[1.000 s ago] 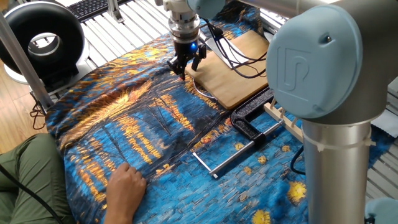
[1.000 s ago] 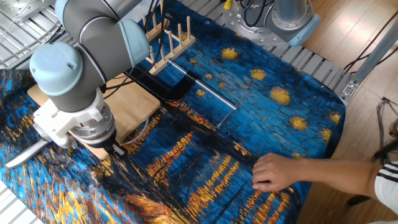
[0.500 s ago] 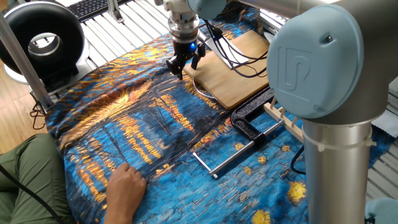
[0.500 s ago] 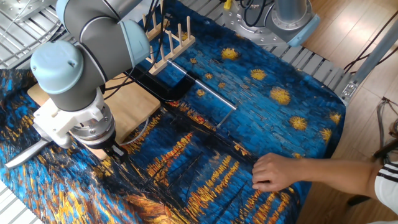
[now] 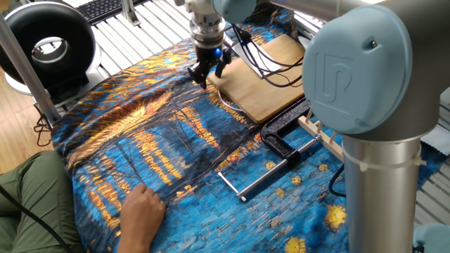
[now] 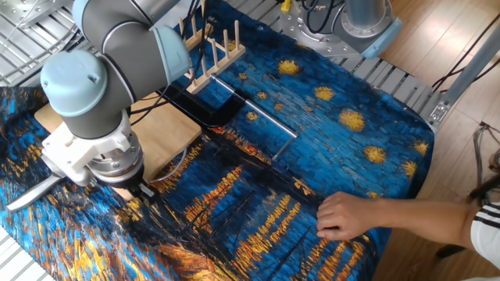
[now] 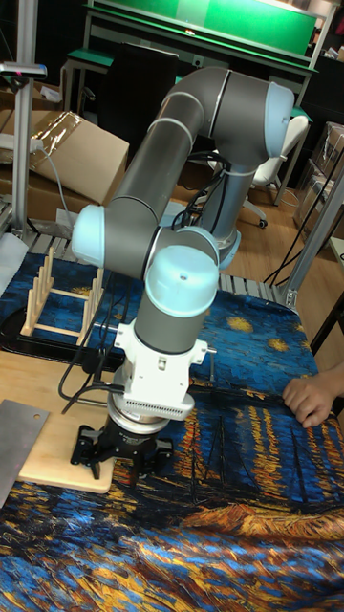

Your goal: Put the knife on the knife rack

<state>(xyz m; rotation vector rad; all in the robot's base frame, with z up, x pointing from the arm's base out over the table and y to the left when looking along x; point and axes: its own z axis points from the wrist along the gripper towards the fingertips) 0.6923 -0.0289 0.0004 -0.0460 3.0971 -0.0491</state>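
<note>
My black two-finger claw (image 7: 122, 457) is hanging with its fingers parted and grasping nothing, just above the painted blue-and-gold cloth (image 7: 239, 535) at the near edge of the flat bamboo board (image 7: 48, 440). The broad grey steel cleaver (image 7: 19, 442) is lying flat to my side across that board (its long axis is running off the board's edge). Farther off, the light-wood pegged rack (image 7: 62, 292) is standing.

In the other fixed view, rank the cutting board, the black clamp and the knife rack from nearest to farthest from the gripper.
From the gripper:
1. Cutting board, right beside it, toward the rack.
2. Black clamp, past the board's far edge.
3. Knife rack, farthest, at the cloth's back edge.
</note>
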